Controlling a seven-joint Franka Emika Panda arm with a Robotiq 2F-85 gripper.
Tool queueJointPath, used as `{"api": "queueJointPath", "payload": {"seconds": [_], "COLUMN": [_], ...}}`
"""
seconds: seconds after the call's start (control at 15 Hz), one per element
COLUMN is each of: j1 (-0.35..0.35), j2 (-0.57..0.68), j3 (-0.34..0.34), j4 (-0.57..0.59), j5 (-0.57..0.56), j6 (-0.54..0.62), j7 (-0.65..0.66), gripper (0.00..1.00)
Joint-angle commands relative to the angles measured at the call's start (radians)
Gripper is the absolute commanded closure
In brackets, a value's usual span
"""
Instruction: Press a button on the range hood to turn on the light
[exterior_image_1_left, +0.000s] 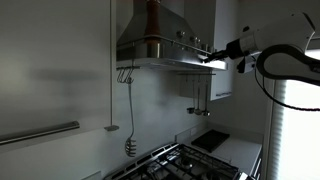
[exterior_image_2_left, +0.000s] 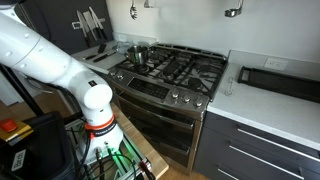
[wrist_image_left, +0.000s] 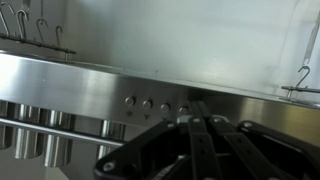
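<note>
Gripper (exterior_image_1_left: 216, 58) stood at the range hood (exterior_image_1_left: 150, 45) front panel.
Fingers (wrist_image_left: 203, 126) were drawn together, tips at the right end of the button row (wrist_image_left: 147, 102).

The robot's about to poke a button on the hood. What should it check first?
1. Buttons in sight: ok, there is a row of them on the range hood front strip in the wrist view.
2. Gripper up at the hood's front edge: ok.
3. Jaws closed for poking: ok, the fingers are together.
4. Tip lined up with one button: cannot tell.
5. Hooks out of the way: ok, they hang off to the side.
</note>
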Motion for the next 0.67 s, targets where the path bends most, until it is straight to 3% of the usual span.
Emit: {"api": "queueJointPath", "payload": {"seconds": [0.0,0.6], "j1": [0.011,-0.040], "j2": [-0.005,-0.015], "j3": [-0.014,0.021], "j4": [-0.012,0.000], "j5": [0.027,0.006], "j6": [0.004,-0.031], "j7": [-0.002,0.098], "gripper": [1.00,1.00]}}
